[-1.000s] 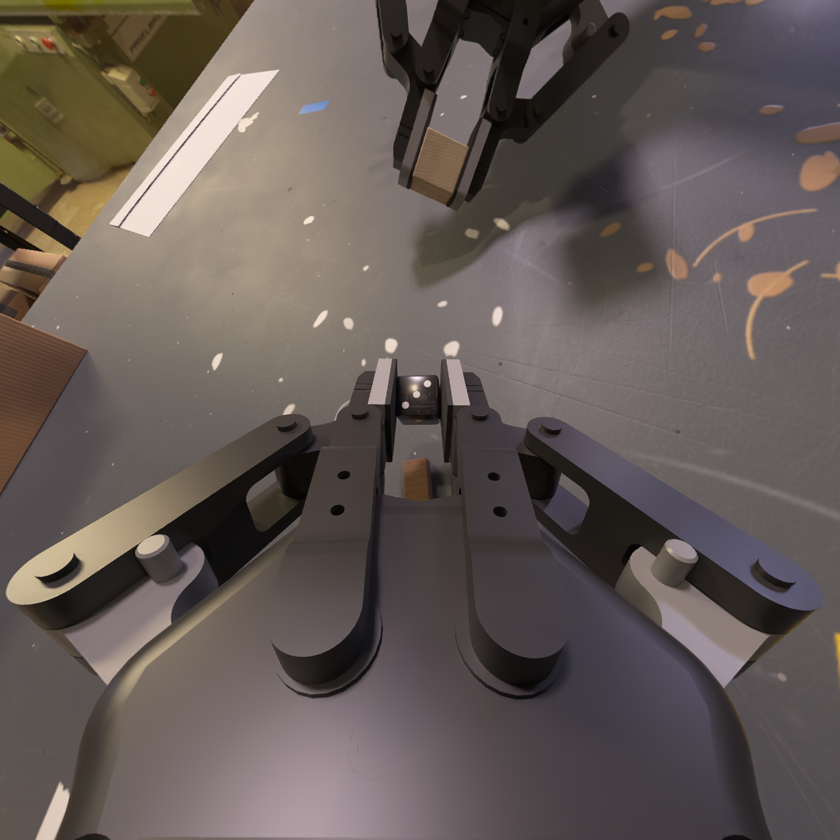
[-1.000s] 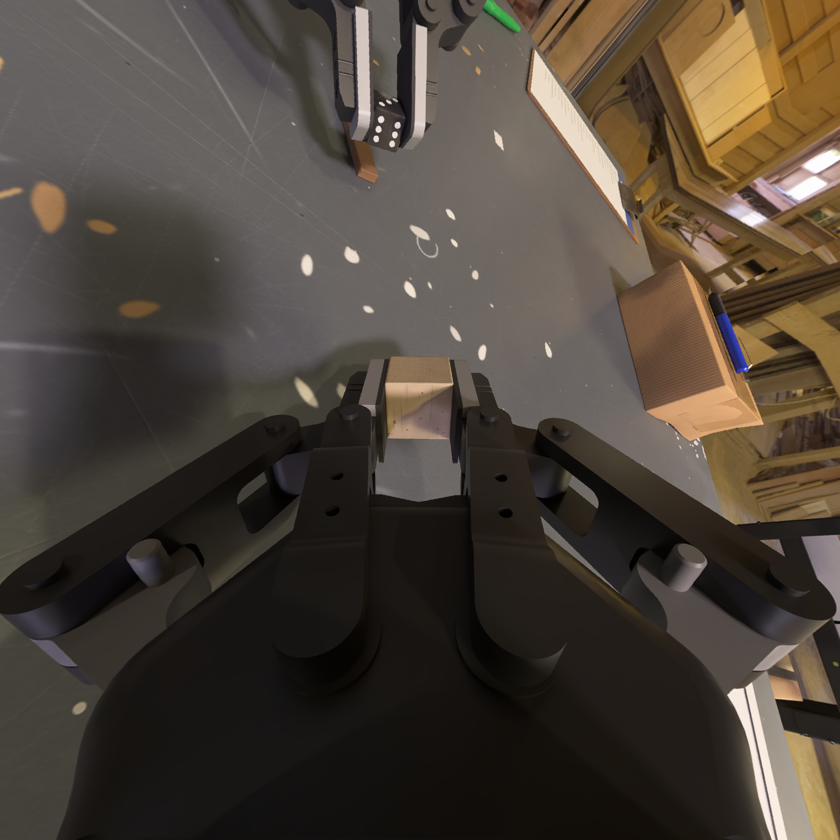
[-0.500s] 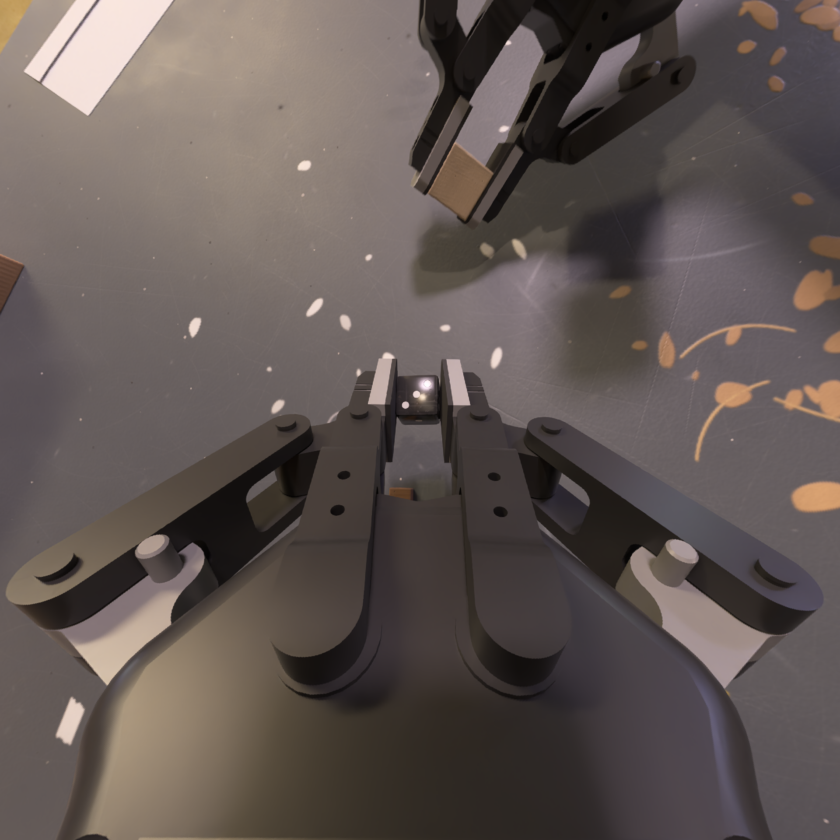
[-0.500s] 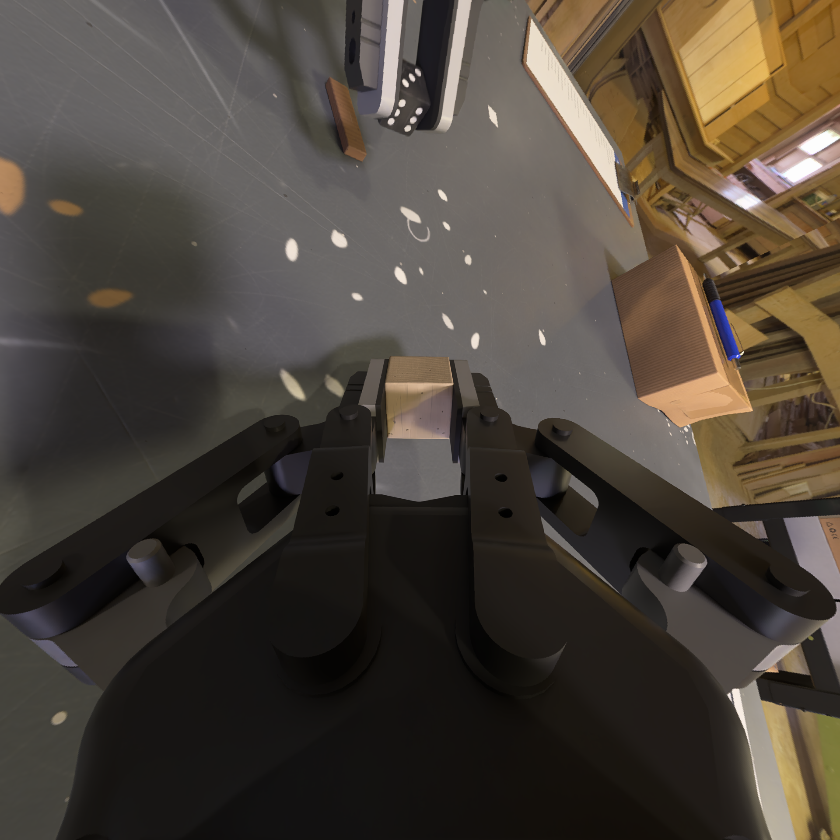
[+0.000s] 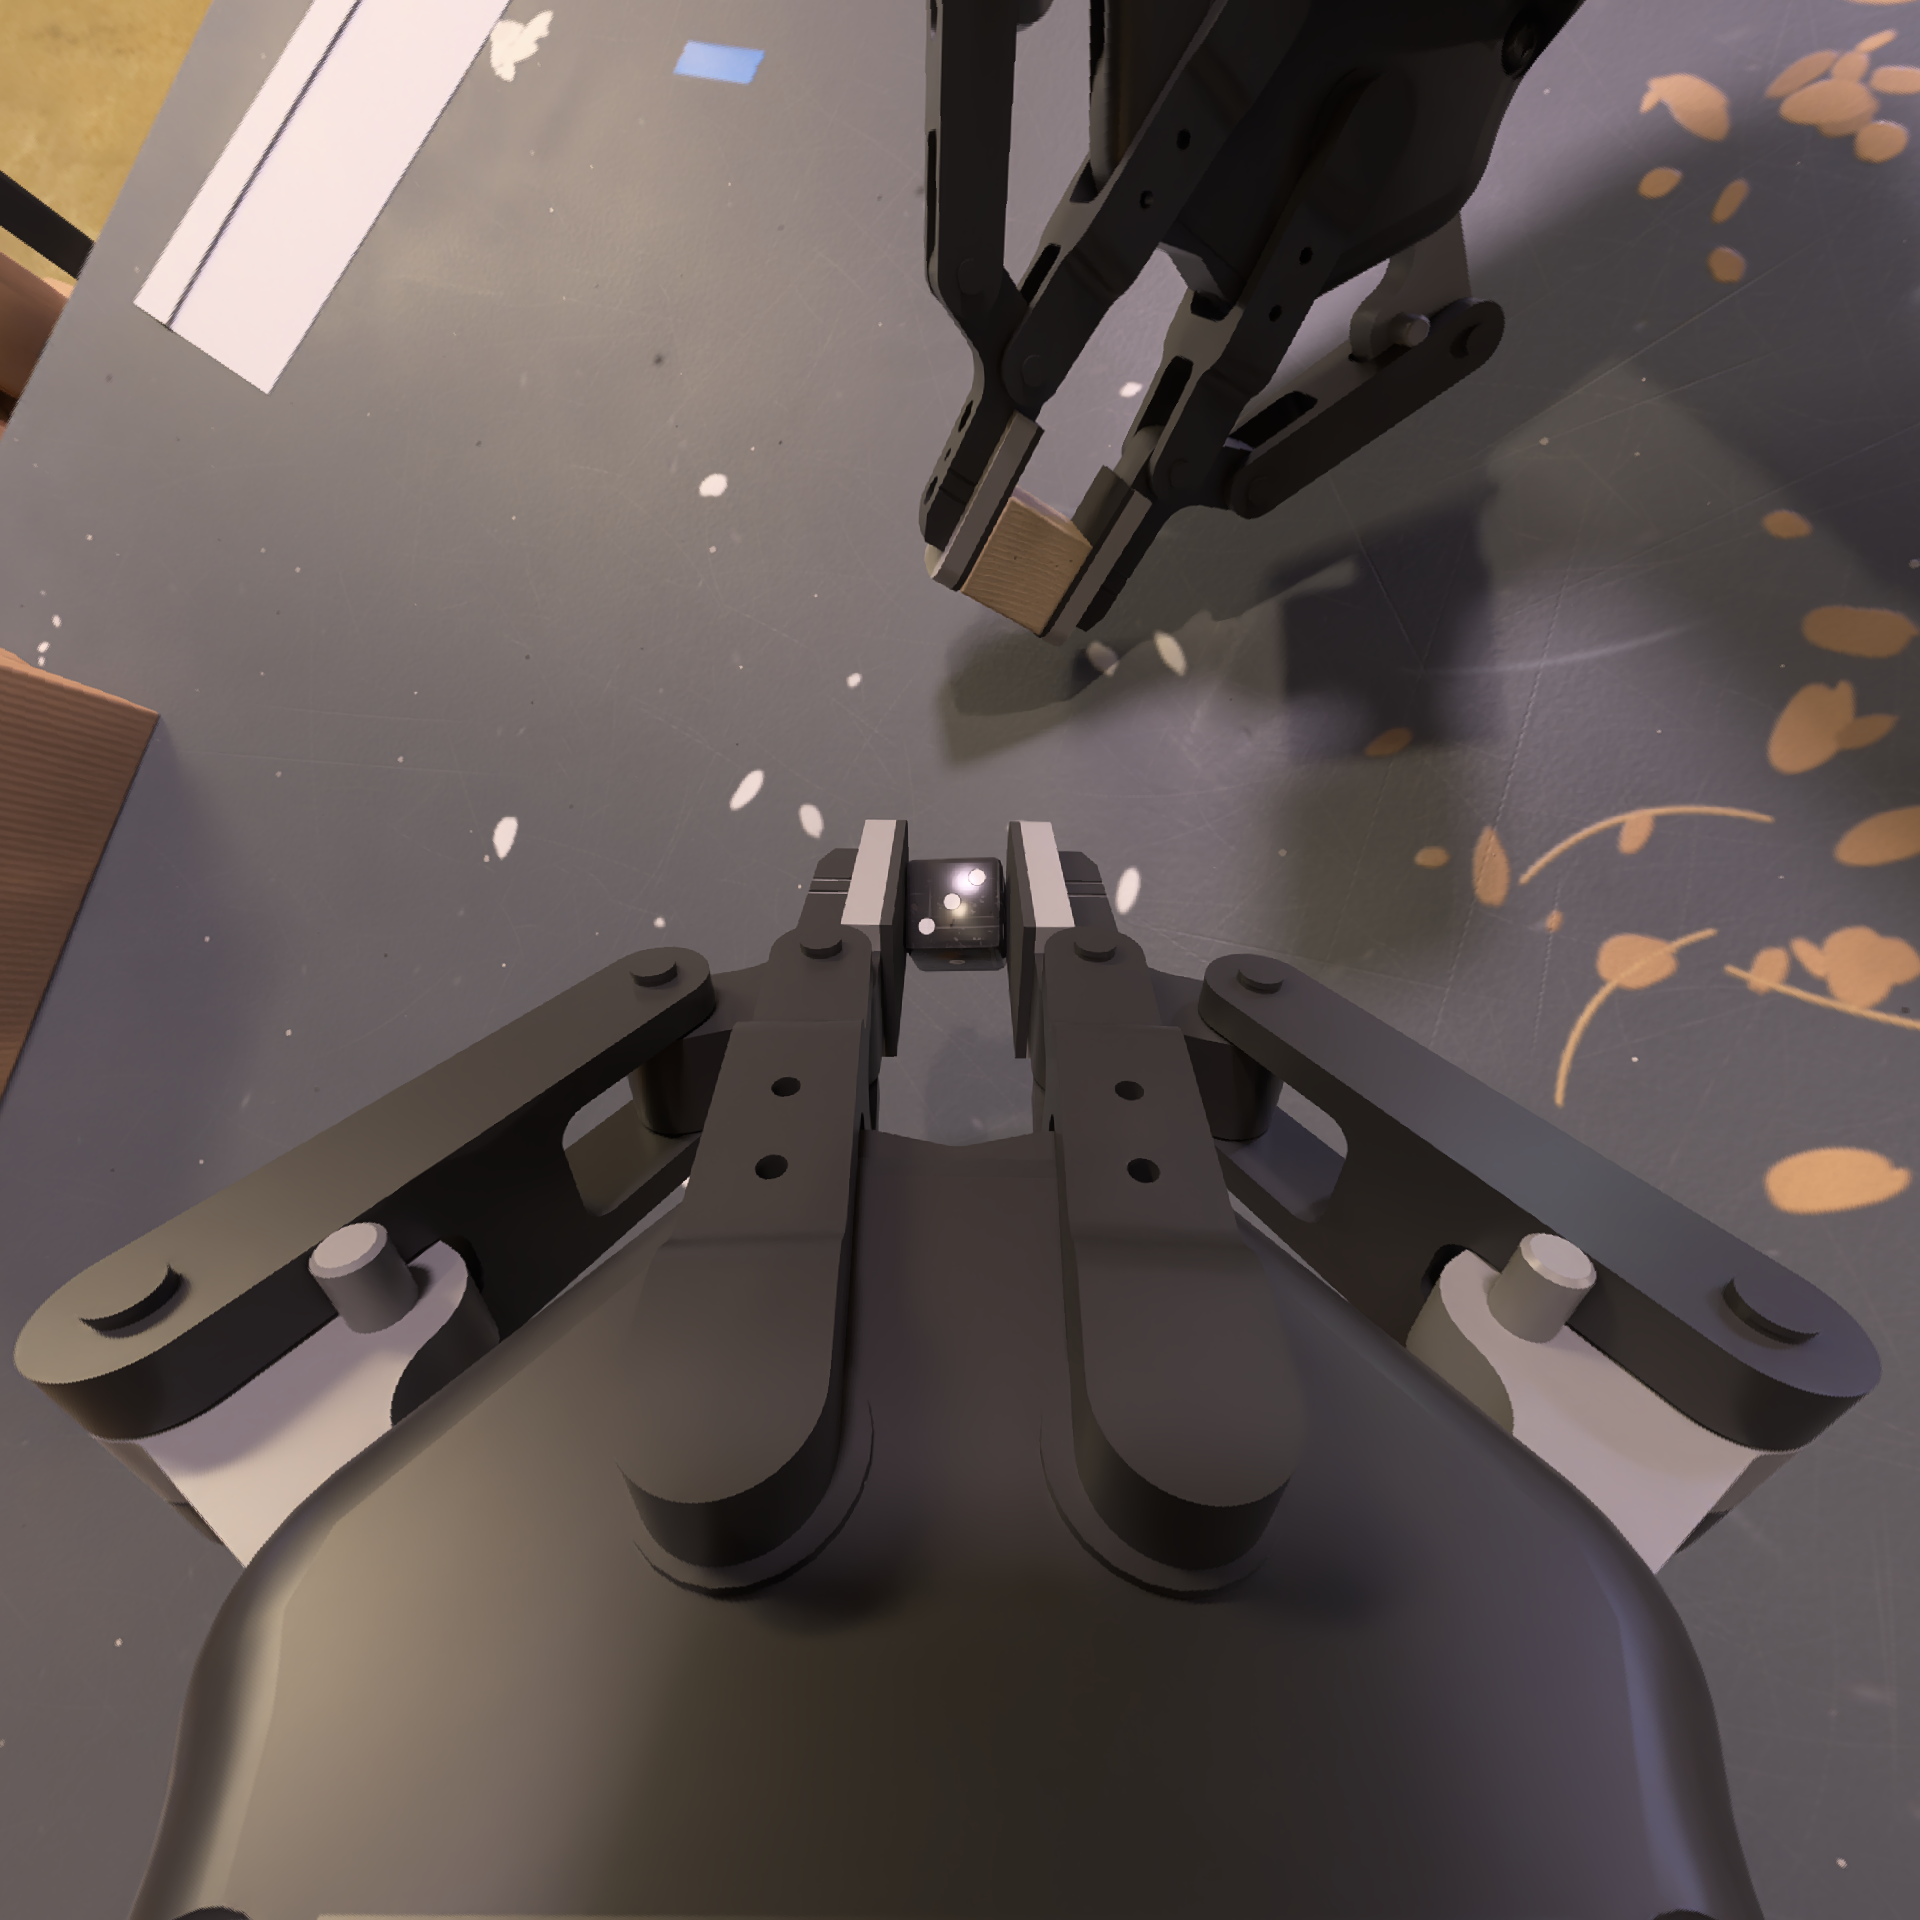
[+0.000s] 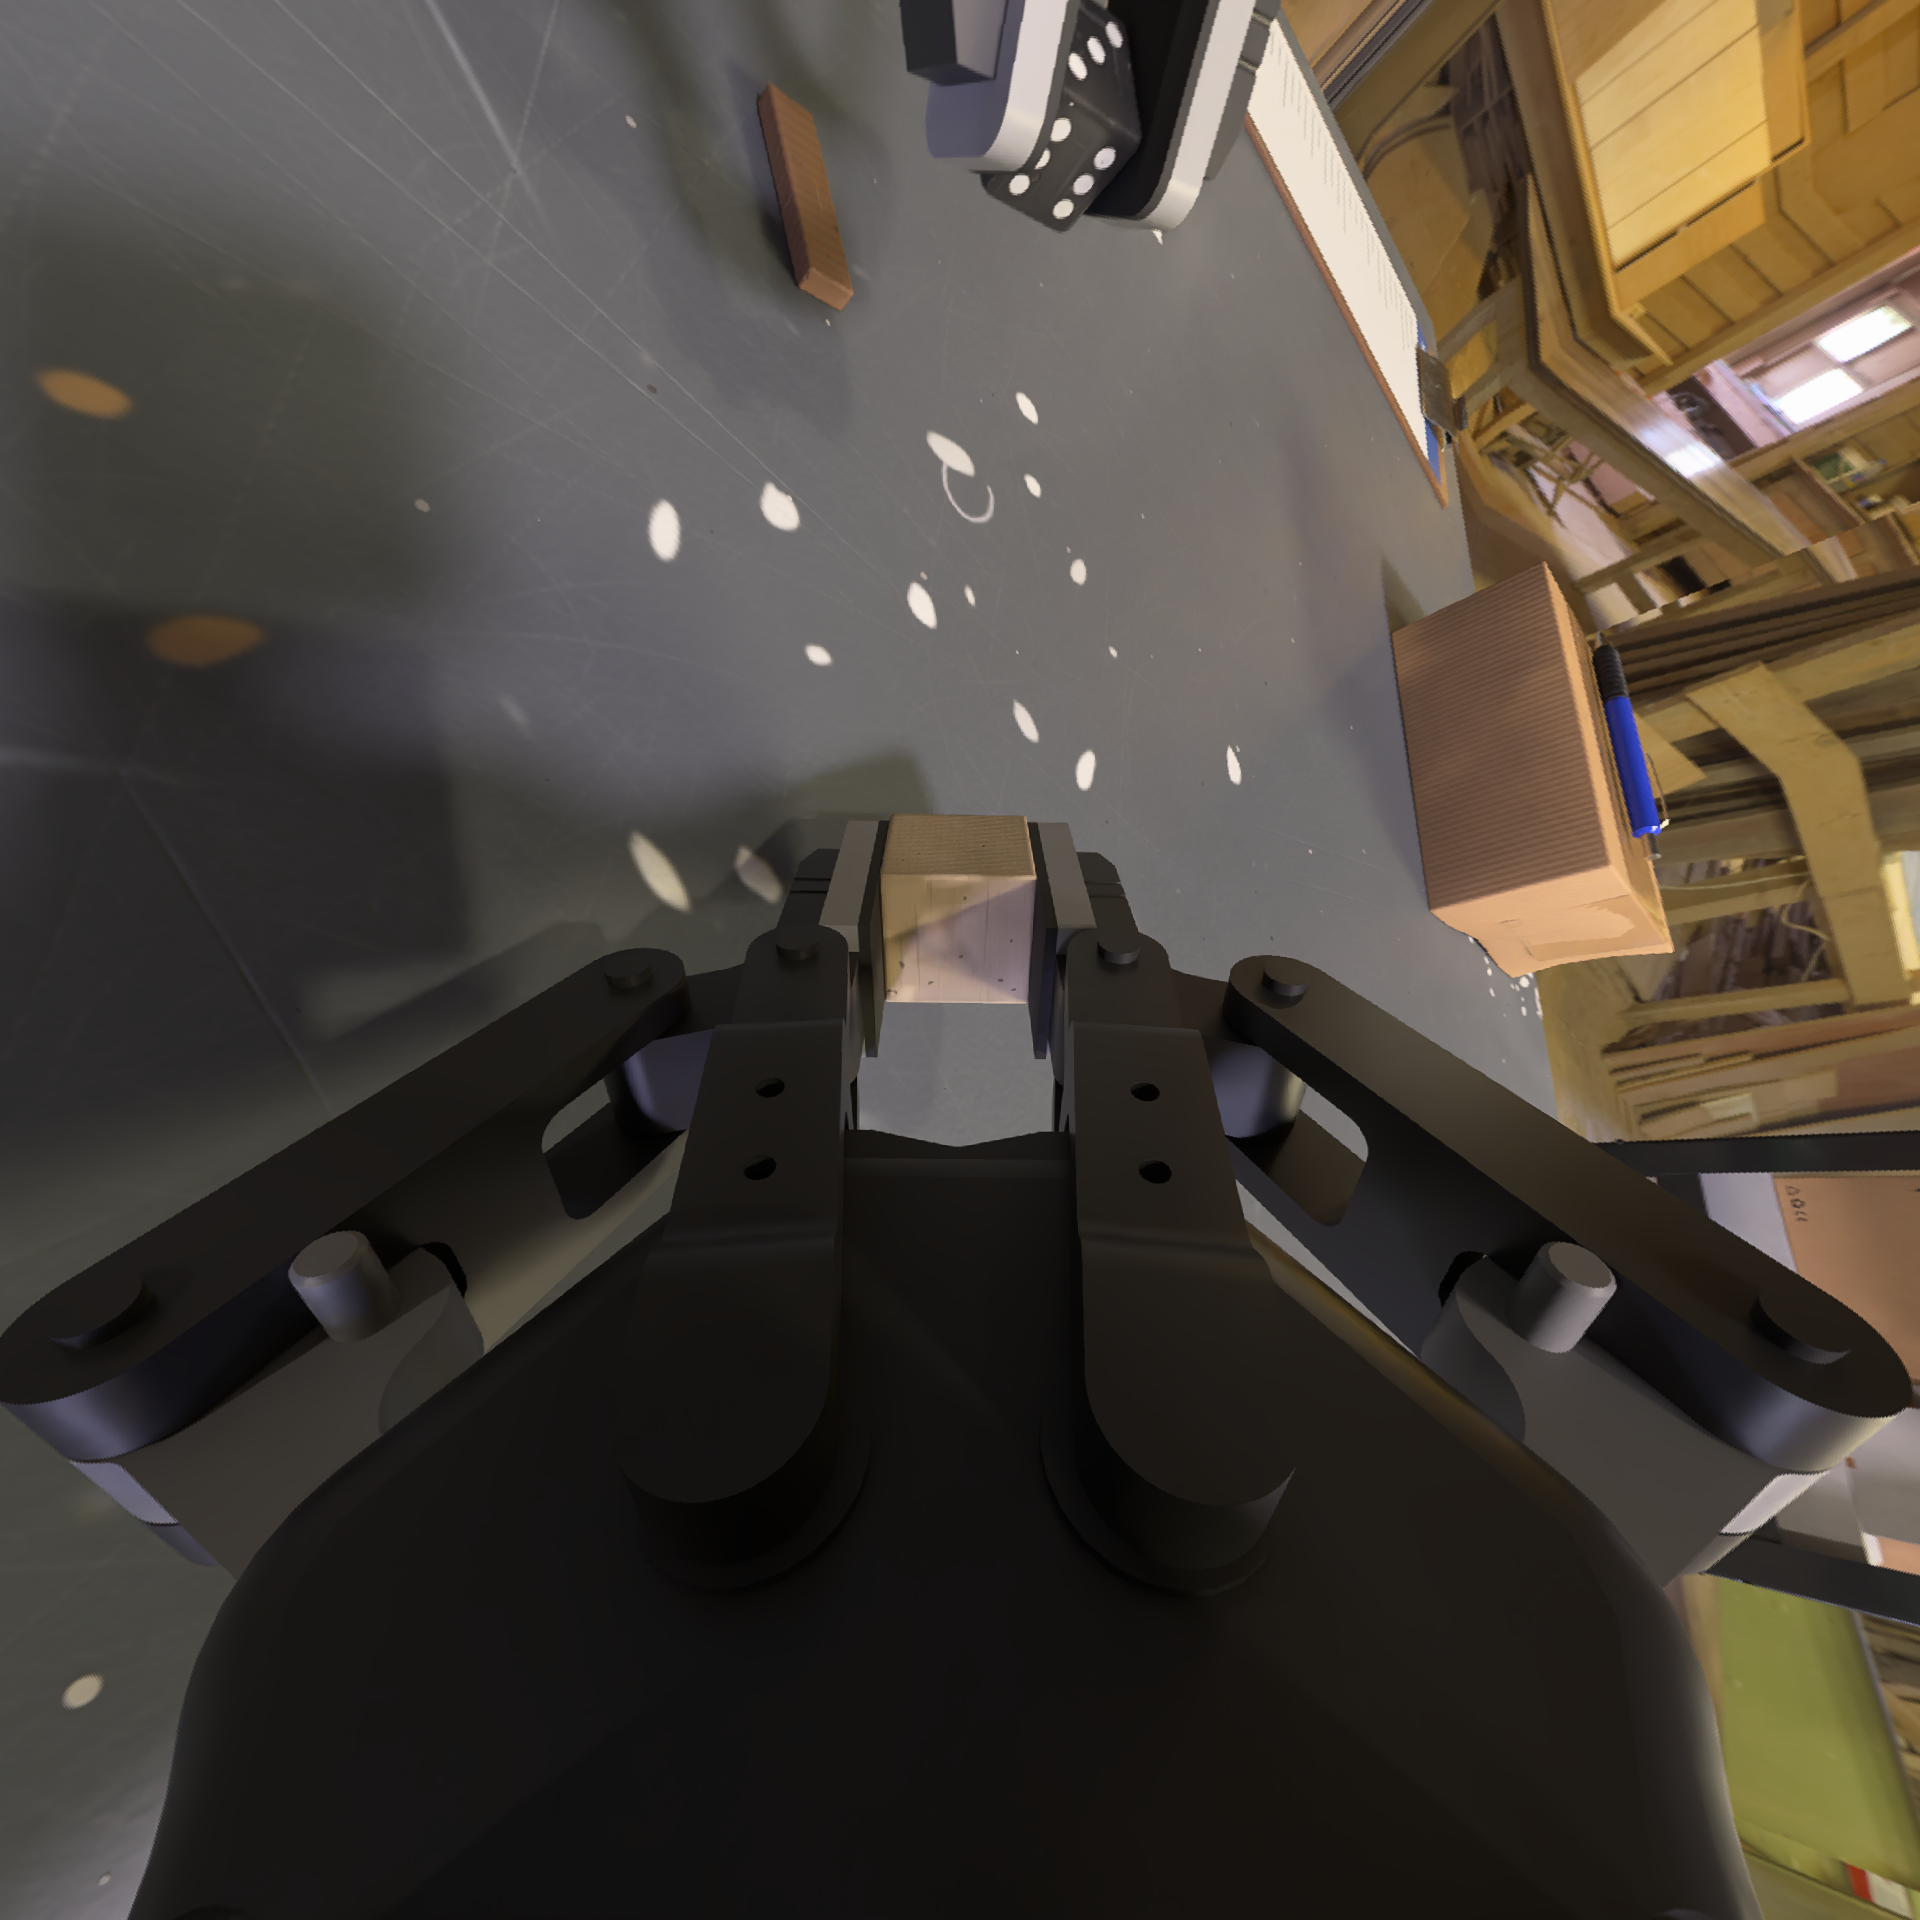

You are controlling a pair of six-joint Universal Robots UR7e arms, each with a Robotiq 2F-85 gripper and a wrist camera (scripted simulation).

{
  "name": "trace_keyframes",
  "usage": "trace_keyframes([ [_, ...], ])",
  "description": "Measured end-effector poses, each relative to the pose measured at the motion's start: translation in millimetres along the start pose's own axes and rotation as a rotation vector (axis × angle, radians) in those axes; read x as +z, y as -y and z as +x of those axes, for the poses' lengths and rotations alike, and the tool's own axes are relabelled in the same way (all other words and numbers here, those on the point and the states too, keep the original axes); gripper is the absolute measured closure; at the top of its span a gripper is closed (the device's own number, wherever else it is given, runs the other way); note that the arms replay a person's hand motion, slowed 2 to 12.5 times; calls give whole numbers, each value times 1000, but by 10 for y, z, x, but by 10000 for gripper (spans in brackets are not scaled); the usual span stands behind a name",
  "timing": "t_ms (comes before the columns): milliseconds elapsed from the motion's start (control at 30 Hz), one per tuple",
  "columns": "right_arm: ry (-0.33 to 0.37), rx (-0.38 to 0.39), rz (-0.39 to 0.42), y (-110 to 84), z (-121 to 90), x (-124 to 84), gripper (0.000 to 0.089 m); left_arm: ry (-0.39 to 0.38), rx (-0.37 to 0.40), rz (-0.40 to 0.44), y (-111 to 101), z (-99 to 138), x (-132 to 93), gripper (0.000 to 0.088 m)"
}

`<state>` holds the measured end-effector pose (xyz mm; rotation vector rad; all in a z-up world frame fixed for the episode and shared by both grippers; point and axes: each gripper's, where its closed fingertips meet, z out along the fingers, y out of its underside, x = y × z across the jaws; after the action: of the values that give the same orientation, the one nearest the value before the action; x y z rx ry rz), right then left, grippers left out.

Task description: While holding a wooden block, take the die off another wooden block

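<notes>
My left gripper (image 5: 954,878) is shut on a black die (image 5: 956,906) with white pips and holds it above the grey table. The die also shows in the right wrist view (image 6: 1070,125), held well clear of a flat reddish-brown wooden block (image 6: 805,197) that lies on the table. My right gripper (image 6: 956,868) is shut on a pale wooden block (image 6: 958,914) and holds it above the table. That gripper and block show in the left wrist view (image 5: 1023,561), ahead and to the right. The flat block is hidden in the left wrist view.
A brown cardboard box (image 6: 1517,769) with a blue pen (image 6: 1626,753) on top of it stands at the table's edge. A white sheet (image 5: 301,187) lies far left, a clipboard (image 6: 1340,239) along the edge. The table (image 5: 520,582) carries white and orange paint spots.
My left gripper has lifted the die up and away from the flat wooden block, which stays on the table. The right gripper still holds its pale block, now closer to the left gripper.
</notes>
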<state>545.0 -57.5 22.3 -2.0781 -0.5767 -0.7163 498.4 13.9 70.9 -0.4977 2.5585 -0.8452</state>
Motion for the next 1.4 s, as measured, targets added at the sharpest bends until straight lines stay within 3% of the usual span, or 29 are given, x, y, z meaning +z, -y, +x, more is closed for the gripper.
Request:
trace_keyframes([
  [567,-43,-107,-49,12,23,47,667,48,43,-93,32,14,58,712],
  [1400,-47,-93,-30,2,41,72,667,67,-13,-76,181,-25,118,712],
])
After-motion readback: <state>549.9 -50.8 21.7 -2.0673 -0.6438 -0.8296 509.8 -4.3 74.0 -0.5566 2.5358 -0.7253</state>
